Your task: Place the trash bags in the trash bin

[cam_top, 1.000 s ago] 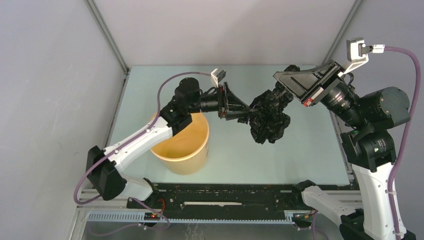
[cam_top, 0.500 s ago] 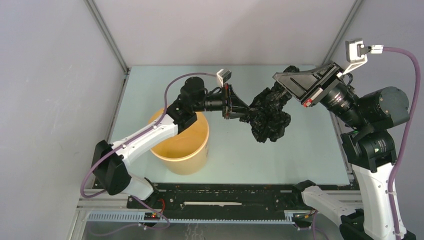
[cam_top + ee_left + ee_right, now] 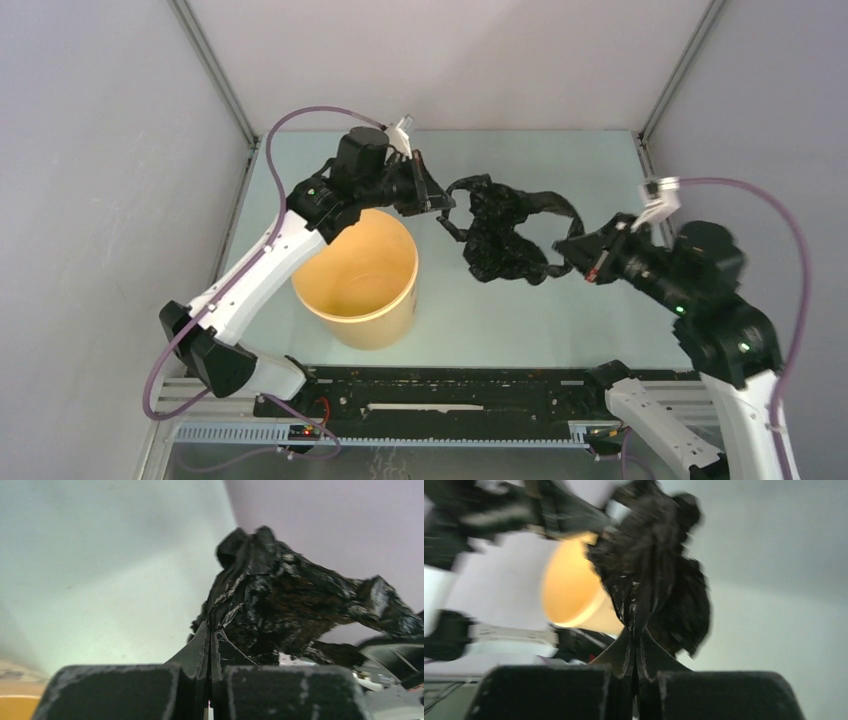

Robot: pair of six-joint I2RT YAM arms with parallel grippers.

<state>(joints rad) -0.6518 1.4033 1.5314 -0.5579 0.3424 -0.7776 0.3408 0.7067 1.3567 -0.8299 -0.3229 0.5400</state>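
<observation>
The trash bag (image 3: 500, 232) is stretched into a crinkled, glossy black band between the 2 grippers. It lies to the right of the trash bin (image 3: 380, 322) and outside it, over the pale green table (image 3: 600, 170). From the overhead view I cannot tell whether its sagging middle touches the tabletop. The left gripper (image 3: 441, 204) is clamped on the bag's left end, just beyond the far right part of the bin's rim. In its wrist view the 2 fingers (image 3: 197, 652) press together with the plastic pinched at their tips. The right gripper (image 3: 571, 252) is clamped on the bag's right end, well apart from the bin. Its wrist view is blurred, but it shows the fingers (image 3: 656, 655) closed on a fold of the bag, with the bin's yellow mouth behind. The bag forms a loop at each end, and the table shows through the gaps. The bin stands upright near the left arm with its mouth facing up.
</observation>
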